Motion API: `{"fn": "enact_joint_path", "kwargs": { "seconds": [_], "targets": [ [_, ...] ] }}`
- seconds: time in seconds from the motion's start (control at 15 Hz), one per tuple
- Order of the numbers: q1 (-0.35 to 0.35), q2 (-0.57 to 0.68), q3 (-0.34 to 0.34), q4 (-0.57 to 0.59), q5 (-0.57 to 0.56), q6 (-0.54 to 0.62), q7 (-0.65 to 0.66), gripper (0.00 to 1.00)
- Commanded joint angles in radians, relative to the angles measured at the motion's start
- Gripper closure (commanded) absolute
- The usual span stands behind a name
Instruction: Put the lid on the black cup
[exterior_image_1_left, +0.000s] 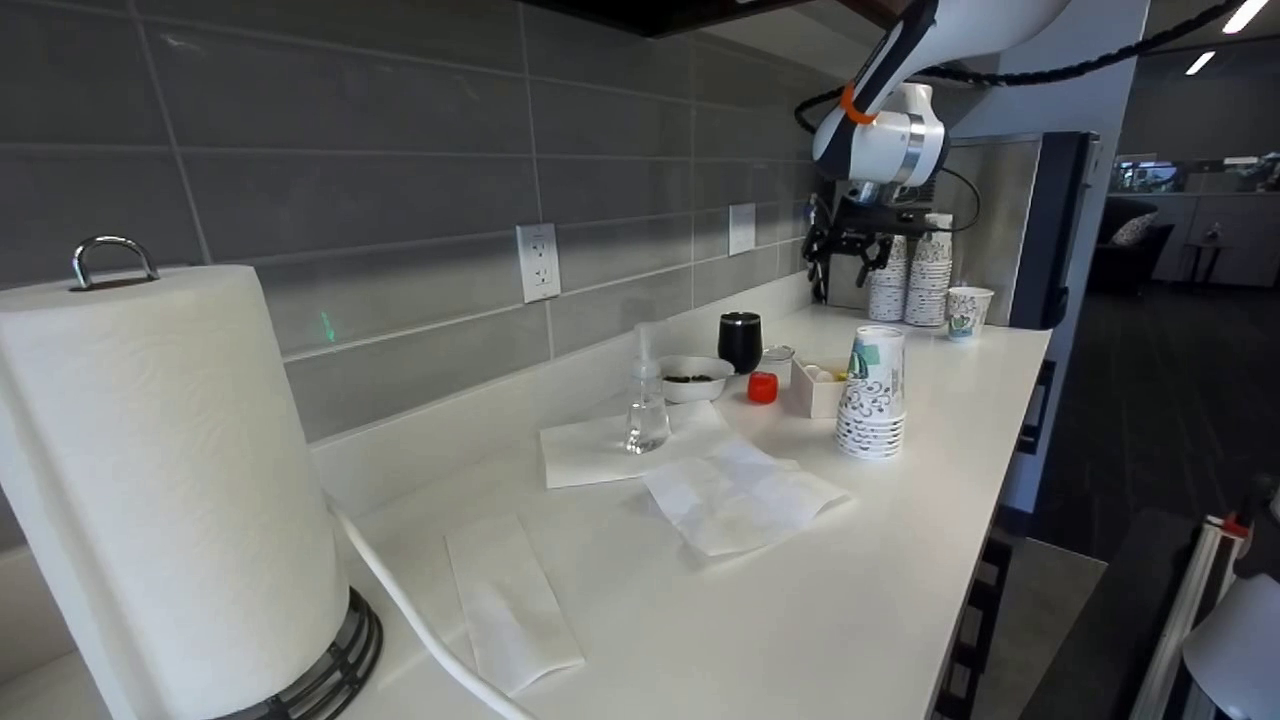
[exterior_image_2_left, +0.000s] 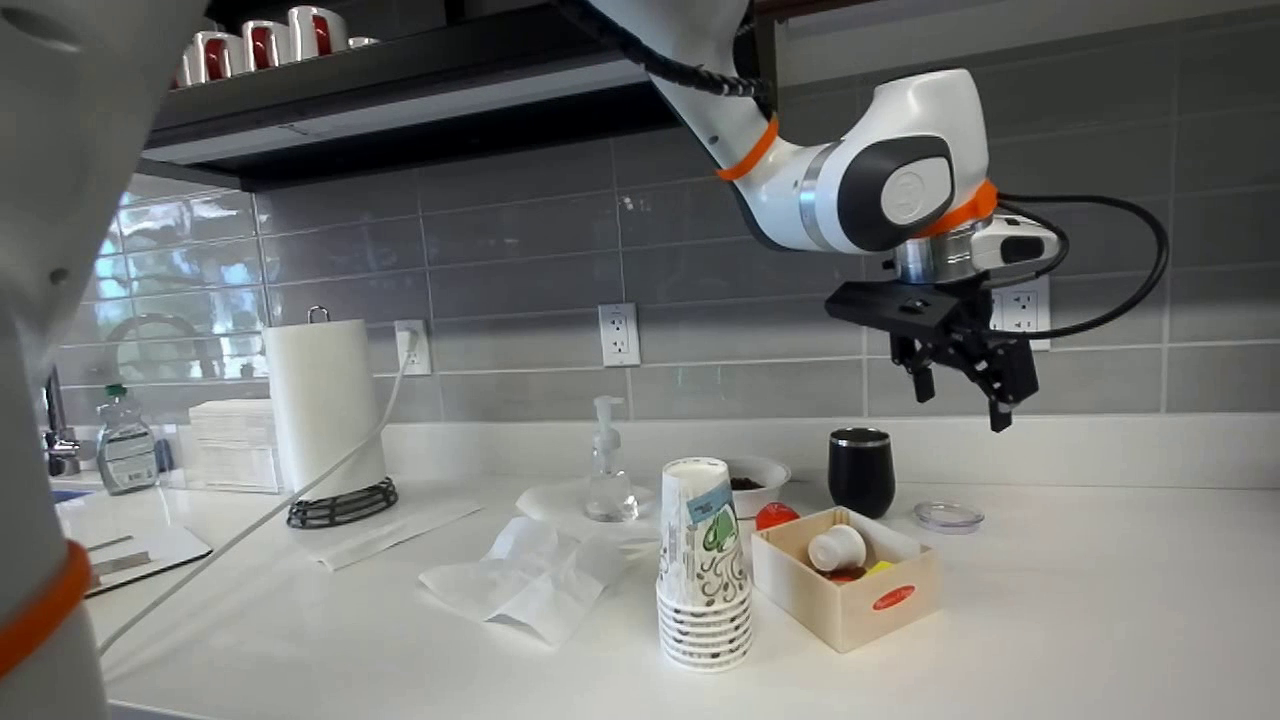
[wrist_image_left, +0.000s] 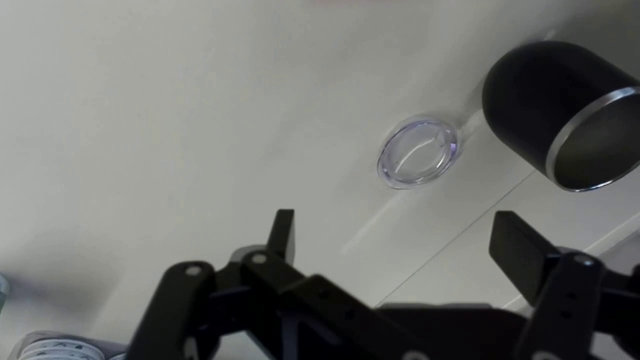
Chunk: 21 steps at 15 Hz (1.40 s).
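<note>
Jaws spread and empty, we hold the gripper (wrist_image_left: 392, 225) high, probably to line up on the clear lid (wrist_image_left: 418, 153) lying flat beside the uncovered black cup (wrist_image_left: 555, 107).

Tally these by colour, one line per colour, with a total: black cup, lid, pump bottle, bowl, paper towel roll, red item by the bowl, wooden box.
Black: 1 (black cup)
Clear: 2 (lid, pump bottle)
White: 2 (bowl, paper towel roll)
Red: 1 (red item)
Pale wood: 1 (wooden box)
Total: 7
</note>
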Motion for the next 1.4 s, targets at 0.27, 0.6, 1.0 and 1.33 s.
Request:
{"fn": "enact_joint_path", "kwargs": {
  "seconds": [0.27,0.6,1.0,1.33],
  "targets": [
    [-0.02,0.032,0.022,0.04,-0.014,-0.022,0.022,0.0],
    [-0.02,0.031,0.022,0.04,-0.014,-0.022,0.022,0.0],
    [-0.067,0.068,0.066,0.084,0.048,-0.06,-0.011,0.0],
    [-0.095,0.127,0.077,0.13,0.075,-0.075,0.028,0.0]
  ]
}}
